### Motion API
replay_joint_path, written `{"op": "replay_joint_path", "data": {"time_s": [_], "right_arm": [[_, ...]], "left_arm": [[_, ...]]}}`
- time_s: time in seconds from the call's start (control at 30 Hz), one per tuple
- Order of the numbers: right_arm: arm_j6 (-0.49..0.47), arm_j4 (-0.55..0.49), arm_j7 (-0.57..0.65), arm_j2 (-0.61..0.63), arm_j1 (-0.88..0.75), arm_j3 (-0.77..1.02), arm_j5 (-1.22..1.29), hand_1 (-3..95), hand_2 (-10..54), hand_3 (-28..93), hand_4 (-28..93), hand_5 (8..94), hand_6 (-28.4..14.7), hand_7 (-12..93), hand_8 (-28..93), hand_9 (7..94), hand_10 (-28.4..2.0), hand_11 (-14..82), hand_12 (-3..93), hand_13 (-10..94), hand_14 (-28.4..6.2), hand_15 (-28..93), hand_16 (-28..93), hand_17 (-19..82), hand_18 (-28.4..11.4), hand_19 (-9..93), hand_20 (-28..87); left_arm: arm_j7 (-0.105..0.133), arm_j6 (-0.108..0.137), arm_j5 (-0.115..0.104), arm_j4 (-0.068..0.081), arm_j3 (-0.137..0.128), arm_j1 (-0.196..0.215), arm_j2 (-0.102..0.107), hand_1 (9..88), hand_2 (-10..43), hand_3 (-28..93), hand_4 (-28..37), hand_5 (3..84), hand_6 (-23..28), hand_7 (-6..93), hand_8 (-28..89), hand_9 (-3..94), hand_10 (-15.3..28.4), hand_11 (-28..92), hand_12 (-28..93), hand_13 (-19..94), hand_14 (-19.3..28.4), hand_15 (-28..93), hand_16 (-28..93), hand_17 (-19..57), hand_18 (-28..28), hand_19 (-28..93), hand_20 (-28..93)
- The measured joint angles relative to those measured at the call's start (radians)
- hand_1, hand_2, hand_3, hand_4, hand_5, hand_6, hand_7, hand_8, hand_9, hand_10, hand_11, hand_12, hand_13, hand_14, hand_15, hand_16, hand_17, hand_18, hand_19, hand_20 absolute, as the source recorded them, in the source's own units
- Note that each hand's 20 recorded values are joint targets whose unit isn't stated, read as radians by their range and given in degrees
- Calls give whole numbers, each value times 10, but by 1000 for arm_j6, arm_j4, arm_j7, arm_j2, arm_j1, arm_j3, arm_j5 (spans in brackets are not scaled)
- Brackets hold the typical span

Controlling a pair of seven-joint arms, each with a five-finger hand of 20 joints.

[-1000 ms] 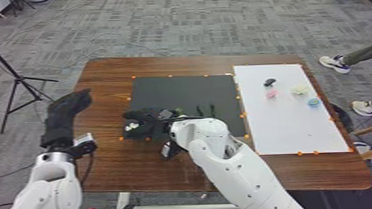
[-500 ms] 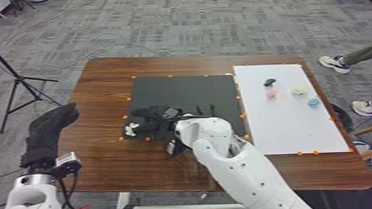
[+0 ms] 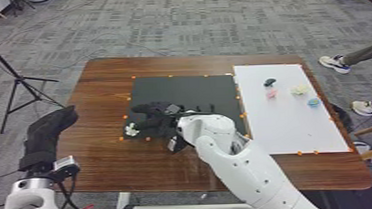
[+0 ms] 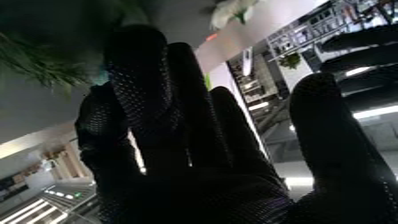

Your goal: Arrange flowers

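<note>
Over the black mat, my right hand is low beside a white flower at the mat's near left corner. In the right wrist view my right hand has straight fingers, its thumb apart from them; the white flower lies beyond the fingertips, and green foliage is beside the hand. Dark green stems lie on the mat just right of the hand. My left hand is at the table's left edge, fingers straight; the right wrist view also catches this left hand.
On the white board at the right are a pink flower, a cream flower, a blue flower and a small dark object. Orange markers line the mat and board. The brown table surrounds them.
My left hand has drawn back toward the near left. My right hand has shifted slightly away from the near left corner, and more of the white flower is uncovered.
</note>
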Motion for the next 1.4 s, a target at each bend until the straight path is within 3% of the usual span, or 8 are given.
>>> {"op": "replay_joint_path", "data": {"time_s": [0.57,1.4], "right_arm": [[16,-101,23,97,5,-18,105,235,155,607,-163,302,-62,95,-80,614,-139,87,91,692,-162,599,293,292,-275,788,551],[13,-134,57,189,-76,28,140,238,154,601,-161,305,-62,96,-81,617,-142,88,93,694,-160,601,295,292,-275,790,553]], "left_arm": [[-7,0,2,-4,13,-3,0,252,41,718,-238,486,12,195,-77,473,125,204,131,376,168,193,2,11,120,56,146],[-15,-3,1,-15,9,-1,0,252,39,718,-237,483,10,195,-78,468,125,202,132,374,169,192,4,10,120,53,146]]}}
